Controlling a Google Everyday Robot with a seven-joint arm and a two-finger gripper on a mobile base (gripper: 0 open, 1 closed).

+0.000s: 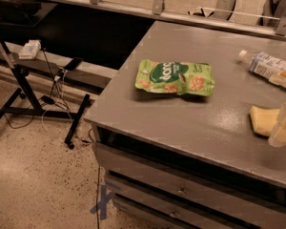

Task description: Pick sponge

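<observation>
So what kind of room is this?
Probably a lab or workshop: a gray cabinet with drawers, a stand trailing cables, blue tape on the floor. The gripper is at the right edge by the sponge.

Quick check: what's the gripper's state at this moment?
Gripper: open. It is mostly cut off at the right edge of the view, just above the sponge.
</observation>
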